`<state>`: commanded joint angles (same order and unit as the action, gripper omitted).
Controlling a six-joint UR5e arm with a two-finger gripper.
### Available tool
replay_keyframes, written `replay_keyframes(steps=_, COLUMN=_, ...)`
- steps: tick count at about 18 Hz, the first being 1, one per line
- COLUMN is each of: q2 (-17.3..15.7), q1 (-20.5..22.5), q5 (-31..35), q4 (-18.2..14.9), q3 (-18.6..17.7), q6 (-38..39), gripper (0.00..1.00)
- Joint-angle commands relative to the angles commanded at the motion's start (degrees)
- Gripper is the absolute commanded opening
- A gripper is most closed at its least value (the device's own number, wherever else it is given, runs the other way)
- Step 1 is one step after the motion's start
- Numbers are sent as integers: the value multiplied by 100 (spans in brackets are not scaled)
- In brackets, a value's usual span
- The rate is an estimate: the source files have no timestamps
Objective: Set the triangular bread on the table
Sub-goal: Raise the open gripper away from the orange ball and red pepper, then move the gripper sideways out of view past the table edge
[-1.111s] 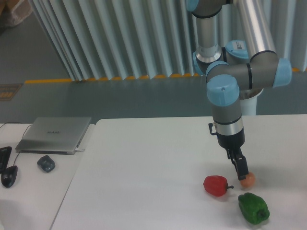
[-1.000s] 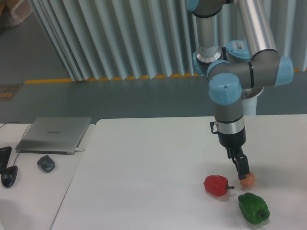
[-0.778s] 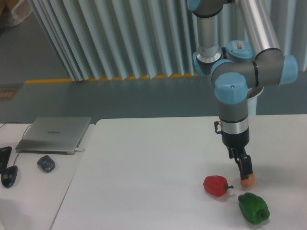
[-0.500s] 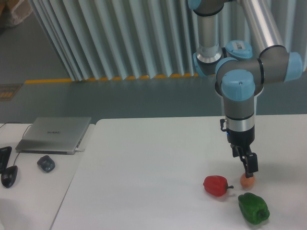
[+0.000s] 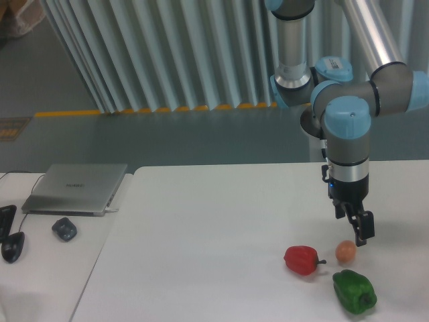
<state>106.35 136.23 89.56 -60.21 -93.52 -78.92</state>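
The robot's black two-finger gripper (image 5: 362, 234) is drifting away to the right and lifting a little. A second ago its tips were hanging well above the small round tan-orange ball (image 5: 345, 251). Now they are hanging well above and to the right of it, with a sliver of white tabletop showing between tips and ball. The ball is lying free on the large white flat-topped table (image 5: 214, 235), near the front right corner, and it is not moving with the arm.

From where I am standing the fingers are showing as one dark shape. I cannot tell whether they are parted or closed.

The ball is sitting just beside the glossy red pepper (image 5: 301, 259), which is lying to its left with the stem pointing towards it. The knobbly green pepper (image 5: 354, 290) is lying nearer the front edge, below the ball. None of these three is shifting while the arm is swinging right.

The triangular bread is not showing anywhere on the tabletop, and it is not in the gripper either. I am judging that the arm is leaving the ball behind, so the bread is yet to be found and fetched.

Over on the smaller white desk (image 5: 40, 268) to the left, the grey closed laptop (image 5: 75, 188) and the dark mouse (image 5: 64, 229) are resting untouched.
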Motion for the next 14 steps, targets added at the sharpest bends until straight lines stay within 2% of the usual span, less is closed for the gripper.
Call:
replay_keyframes(steps=4, q2=-53, q1=263, q5=184, q4=18, q3=52, q6=-35, gripper=100)
replay_keyframes(steps=7, q2=-62, q1=641, q5=115, q4=-17, q3=368, q6=-79, gripper=100)
replay_keyframes(steps=10, q2=-62, q1=922, q5=-62, q4=-9, q3=518, q6=-62, gripper=100)
replay_keyframes(steps=14, q2=-9, q1=1318, q5=-53, q4=-17, q3=545, q6=0, gripper=100)
